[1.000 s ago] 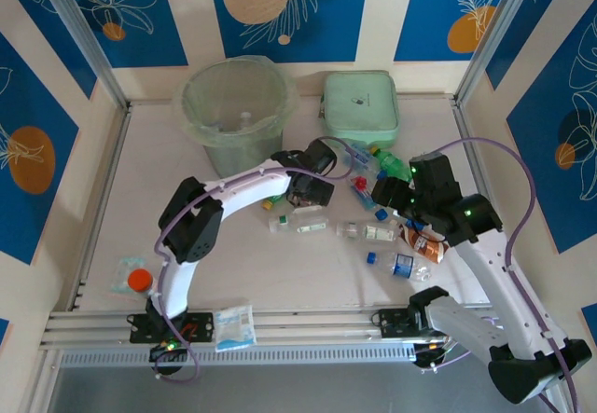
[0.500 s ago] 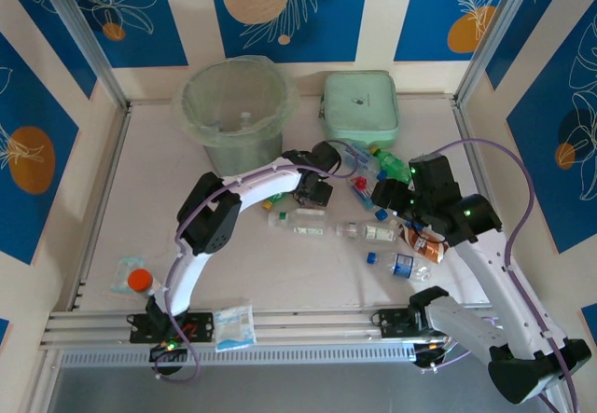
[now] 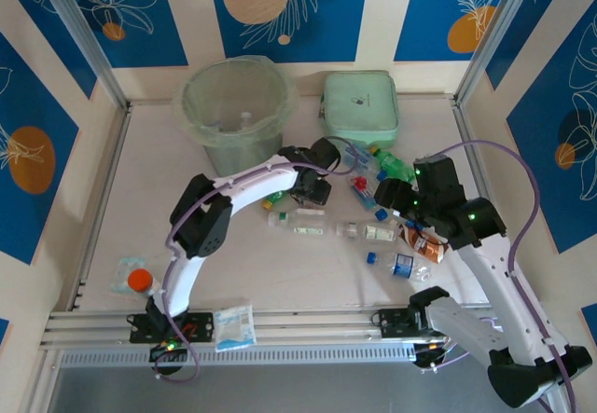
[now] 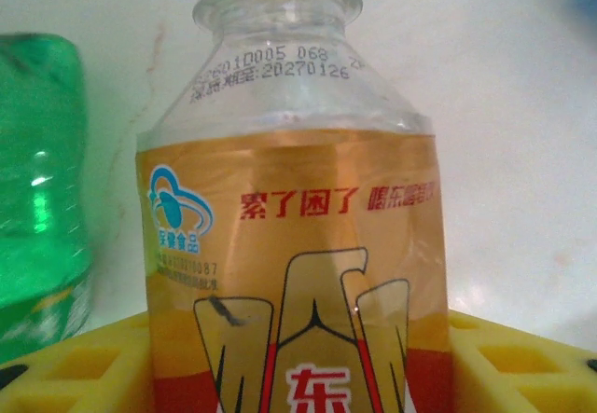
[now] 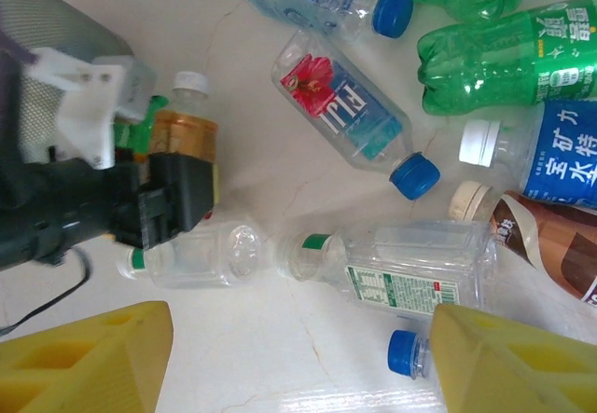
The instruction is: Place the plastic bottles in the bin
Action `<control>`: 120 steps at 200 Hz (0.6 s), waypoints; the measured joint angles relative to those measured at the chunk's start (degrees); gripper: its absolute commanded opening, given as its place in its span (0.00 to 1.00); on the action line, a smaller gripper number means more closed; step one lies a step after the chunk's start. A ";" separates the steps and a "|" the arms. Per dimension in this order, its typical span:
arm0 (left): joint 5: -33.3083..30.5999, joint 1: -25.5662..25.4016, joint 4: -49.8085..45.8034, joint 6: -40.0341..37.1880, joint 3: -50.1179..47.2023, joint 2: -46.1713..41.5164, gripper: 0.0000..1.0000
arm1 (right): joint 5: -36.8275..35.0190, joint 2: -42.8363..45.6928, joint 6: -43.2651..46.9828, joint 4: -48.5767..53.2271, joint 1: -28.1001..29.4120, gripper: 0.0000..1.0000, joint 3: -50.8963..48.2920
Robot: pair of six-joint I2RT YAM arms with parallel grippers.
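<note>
**Top external.** The bin, pale green with a crinkled clear liner, stood at the far side of the desk. A small pale shape showed inside it, too blurred by the liner to name. A mint-green case lay just right of the bin. The plastic bottles lay scattered on the desk right of the bin and nearer the arm bases. The left claw was down among them, close to the bin's right side, with its tips hidden under its own wrist. The right claw hung farther right of the bin, over the thickest of the scatter.

**Left wrist.** An orange-labelled bottle filled the frame, its white cap cut off by the top edge. The yellow pads sat flush against both its sides, so the left claw was pinching it. A green bottle lay beside it, cut off by the left edge.

**Right wrist.** The right claw was spread wide with nothing between its pads. Below it lay a flower-labelled bottle, a clear bottle with green print, and a brown-labelled bottle cut off at the right edge. A blue cap also showed, its bottle hidden behind one pad.
</note>
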State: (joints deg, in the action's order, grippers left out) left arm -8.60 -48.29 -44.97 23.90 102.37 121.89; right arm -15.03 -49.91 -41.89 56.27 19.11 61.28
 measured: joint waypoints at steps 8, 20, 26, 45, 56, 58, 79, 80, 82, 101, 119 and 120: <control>0.00 -0.50 -1.01 -0.02 0.83 -1.95 0.60 | 0.02 0.00 0.11 0.00 -0.46 0.74 0.00; 0.02 -1.38 -2.45 -0.26 3.15 -5.42 0.60 | 0.02 -0.02 0.13 0.00 -1.11 0.74 0.00; 0.13 -1.70 -2.95 -0.31 4.52 -7.08 0.60 | 0.04 0.00 0.13 0.00 -1.44 0.74 0.00; 0.17 -2.40 -4.50 -0.79 10.10 -12.70 0.60 | 0.07 0.02 0.31 0.00 -2.01 0.74 0.00; 0.00 -2.54 -5.70 -1.57 13.73 -15.17 0.61 | 0.07 0.22 0.31 0.00 -2.01 0.73 0.00; -0.04 -2.51 -5.97 -1.57 14.49 -15.63 0.61 | 0.07 0.24 0.31 -0.02 -2.01 0.73 0.00; -1.42 -1.81 -7.63 -3.08 21.79 -18.88 0.61 | 0.17 0.85 0.28 -0.04 -2.01 0.73 0.00; -1.53 -1.68 -7.72 -3.23 22.21 -19.06 0.61 | 0.22 0.90 0.28 -0.04 -2.01 0.73 0.00; -1.55 -1.55 -7.82 -3.41 22.60 -19.19 0.61 | 0.26 0.94 0.28 -0.04 -2.01 0.73 0.00; -2.67 0.87 -8.57 -4.79 26.84 -20.55 0.61 | 0.48 1.25 0.28 -0.07 -2.01 0.73 0.00; -2.75 5.53 -9.60 -5.42 30.05 -20.04 0.60 | 0.70 1.31 0.28 -0.07 -2.01 0.73 -0.02; -2.75 5.73 -9.64 -5.42 30.14 -20.00 0.60 | 0.72 1.31 0.28 -0.07 -2.01 0.73 -0.02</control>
State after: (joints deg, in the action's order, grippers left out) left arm -11.35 -42.57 -54.61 18.48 132.51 101.89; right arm -14.31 -48.60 -41.60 56.21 17.10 61.25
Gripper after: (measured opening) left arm 0.604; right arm 0.726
